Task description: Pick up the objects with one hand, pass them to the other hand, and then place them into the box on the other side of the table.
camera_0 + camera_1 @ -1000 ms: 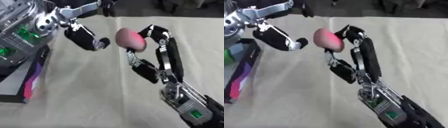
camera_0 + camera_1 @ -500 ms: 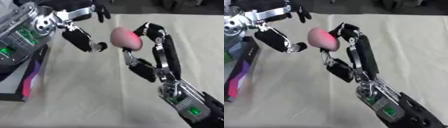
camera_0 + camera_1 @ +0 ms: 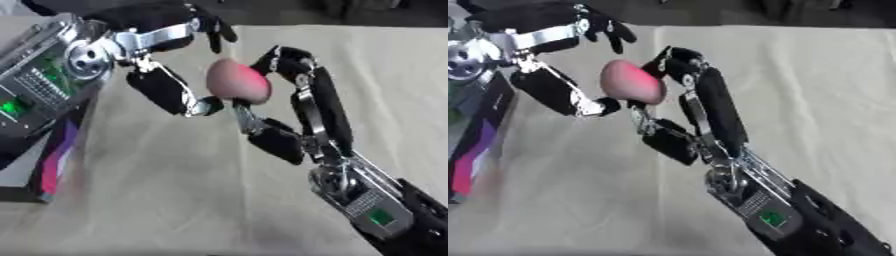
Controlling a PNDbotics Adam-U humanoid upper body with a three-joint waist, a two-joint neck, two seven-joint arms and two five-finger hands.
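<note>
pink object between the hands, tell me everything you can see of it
The pink object is a smooth, rounded, egg-like lump, pale pink with a redder patch on one side; its material cannot be told. It is held up above the beige cloth, not resting on it. The right hand has its fingers curled round it from the right, while the left hand, fingers spread, closes in from the left.

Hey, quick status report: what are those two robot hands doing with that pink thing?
Right robot hand holds pink egg-shaped object aloft. Left robot hand open, approaching it. Nothing else between them.
</note>
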